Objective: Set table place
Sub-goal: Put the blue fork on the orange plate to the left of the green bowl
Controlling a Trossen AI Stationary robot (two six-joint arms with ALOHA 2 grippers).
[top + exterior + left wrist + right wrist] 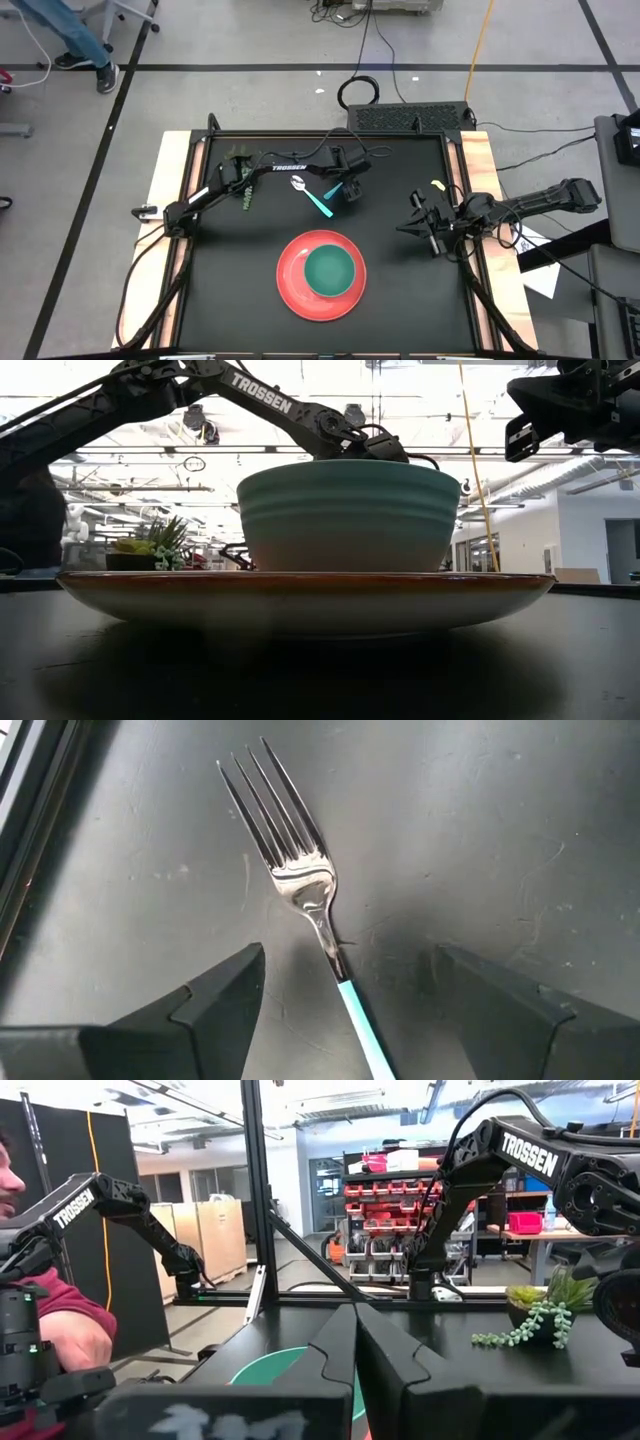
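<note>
The fork [300,870] lies flat on the black table [230,290], its light-blue handle [365,1035] running back under my left gripper [350,960]. That gripper is open and points down, one finger on each side of the fork's neck without touching it. In the high view my left gripper [347,186] hovers over the fork, whose handle end [335,189] shows. The spoon [312,197] lies just left of it. The teal bowl [330,270] sits in the red plate [292,285]. My right gripper [416,223] is shut and waits right of the plate.
A small potted plant [240,165] with a trailing sprig stands by the left arm near the far edge. A small yellow object [437,186] lies at the far right. Wooden strips [165,200] border the table's sides. A person [40,1320] sits beyond the table.
</note>
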